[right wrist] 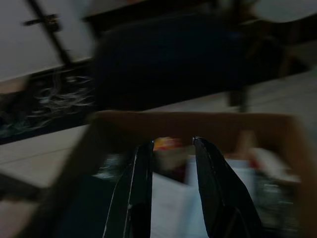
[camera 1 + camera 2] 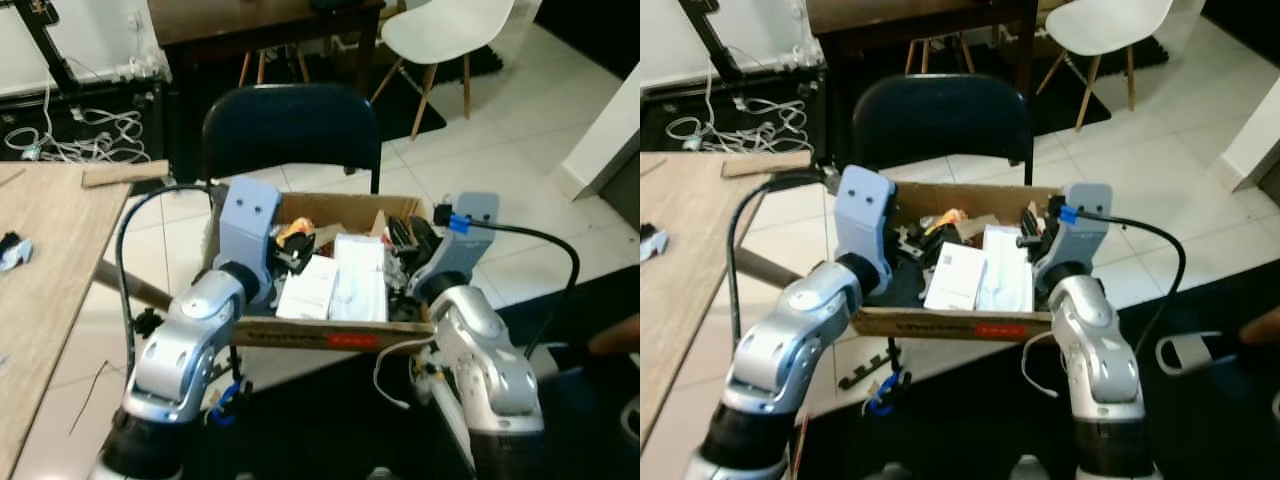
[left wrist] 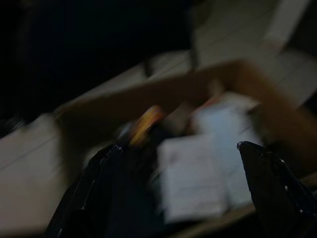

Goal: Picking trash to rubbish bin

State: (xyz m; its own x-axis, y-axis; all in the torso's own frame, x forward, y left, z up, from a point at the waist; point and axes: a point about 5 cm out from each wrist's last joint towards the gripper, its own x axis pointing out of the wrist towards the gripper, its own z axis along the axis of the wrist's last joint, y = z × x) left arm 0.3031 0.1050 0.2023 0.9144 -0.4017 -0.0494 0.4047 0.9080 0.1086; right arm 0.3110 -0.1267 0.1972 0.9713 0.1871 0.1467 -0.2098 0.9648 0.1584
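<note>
Cardboard box [image 2: 300, 335] of trash under both hands: left hand [image 3: 178, 163] released, right hand [image 1: 171, 163] slightly parted, empty. Next: select and grasp one piece.

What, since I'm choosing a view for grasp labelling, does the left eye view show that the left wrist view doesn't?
Left eye view: the wooden table, the white chair and the floor cables.
Left wrist view: the left gripper seen along its two black fingers, spread wide and aimed at the box.
Both: the cardboard box with white papers and an orange scrap inside, blurred and dark in the wrist view.
</note>
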